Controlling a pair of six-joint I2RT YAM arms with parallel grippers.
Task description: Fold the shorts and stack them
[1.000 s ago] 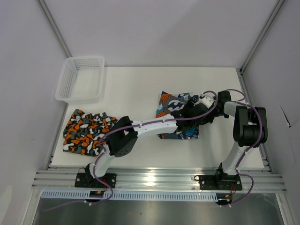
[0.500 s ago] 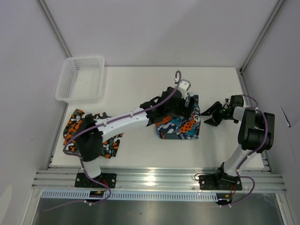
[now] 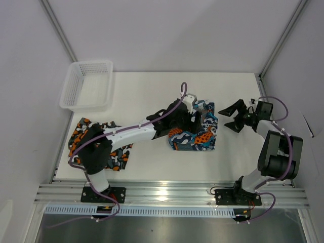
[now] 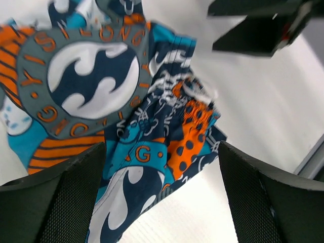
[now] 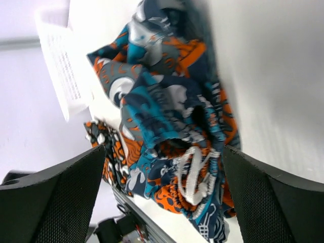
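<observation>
Gaping wide and gripping nothing, jaws on both arms. Hanging over the teal-blue shorts point(image 3: 200, 137) with the left gripper point(image 3: 195, 119), fingers straddling the print in the left wrist view. Standing just right of that fabric with the right gripper point(image 3: 231, 116), clear of it. Lying bunched and loosely folded mid-table point(image 3: 147, 96): teal, orange, white and dark grey graphics, round grey emblem point(image 4: 91, 81) with orange lettering, white drawstring point(image 5: 195, 172) looping at the crumpled waistband. Resting flat at the near left edge, partly under the left arm point(image 3: 131, 135): camouflage shorts point(image 3: 80, 137), well apart from the other pair.
</observation>
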